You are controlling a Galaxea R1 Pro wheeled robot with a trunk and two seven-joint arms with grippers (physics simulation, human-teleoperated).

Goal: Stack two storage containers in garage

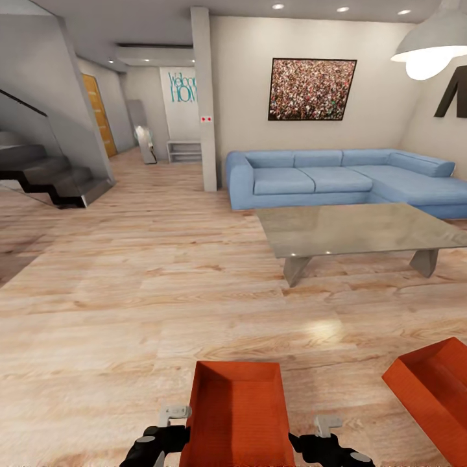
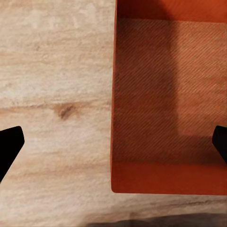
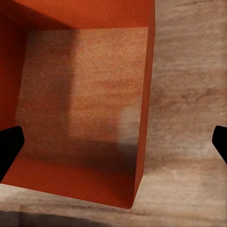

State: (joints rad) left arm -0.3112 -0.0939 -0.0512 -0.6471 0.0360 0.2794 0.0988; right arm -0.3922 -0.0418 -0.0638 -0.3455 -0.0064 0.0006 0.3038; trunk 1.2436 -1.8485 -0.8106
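One orange-red storage container (image 1: pixel 240 415) sits on the light wood living-room floor right in front of me, its open top up. My left gripper (image 1: pixel 174 415) hangs over the container's left wall and my right gripper (image 1: pixel 326 427) over its right wall. In the left wrist view the left gripper (image 2: pixel 113 144) is open, black fingertips (image 2: pixel 9 147) wide apart, straddling the wall of the container (image 2: pixel 165 94). The right gripper (image 3: pixel 113 144) is likewise open across the other wall of the container (image 3: pixel 80 94). The second container (image 1: pixel 433 389) lies on the floor to the right.
A grey low table (image 1: pixel 363 227) stands ahead on the right, with the blue corner sofa (image 1: pixel 337 178) behind it. A pillar (image 1: pixel 204 97) rises mid-room, dark stairs (image 1: pixel 52 175) stand at the left, and an orange door (image 1: pixel 98 113) is down the hallway. Wood floor (image 1: pixel 130 292) stretches ahead left.
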